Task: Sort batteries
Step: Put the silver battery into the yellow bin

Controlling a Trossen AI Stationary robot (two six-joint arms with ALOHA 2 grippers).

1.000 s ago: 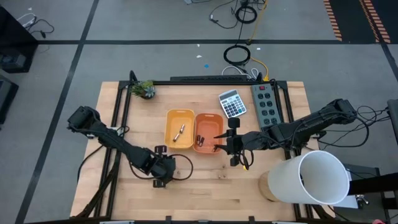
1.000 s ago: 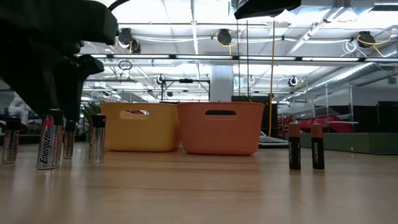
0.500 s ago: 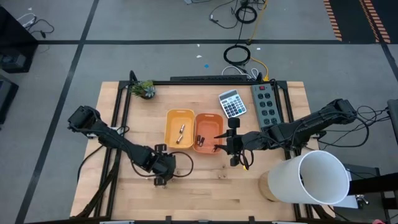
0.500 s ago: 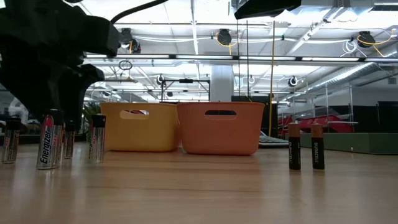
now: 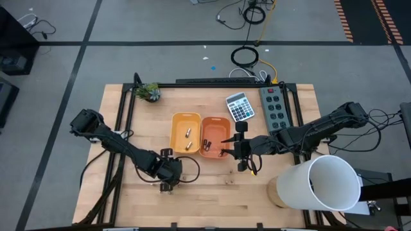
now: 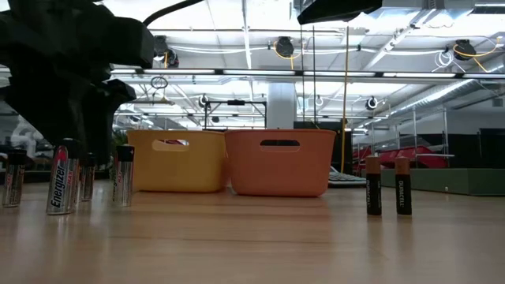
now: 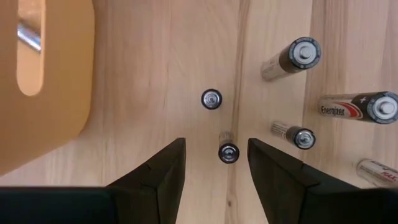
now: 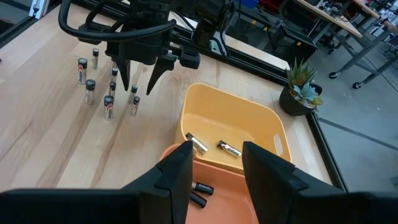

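Hovering my left hand, fingers spread and empty, straddling one upright battery to pick it, among the batteries at the table's 7 o'clock; my right hand, open and empty, waits over the orange tray.

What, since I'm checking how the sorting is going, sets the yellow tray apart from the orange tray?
The yellow tray is paler, while the orange tray is a deeper orange. The yellow tray holds two silvery batteries, and the orange tray holds dark batteries. In the high view, the yellow tray is on the left and the orange tray on the right. They share the same shape and size and stand side by side.
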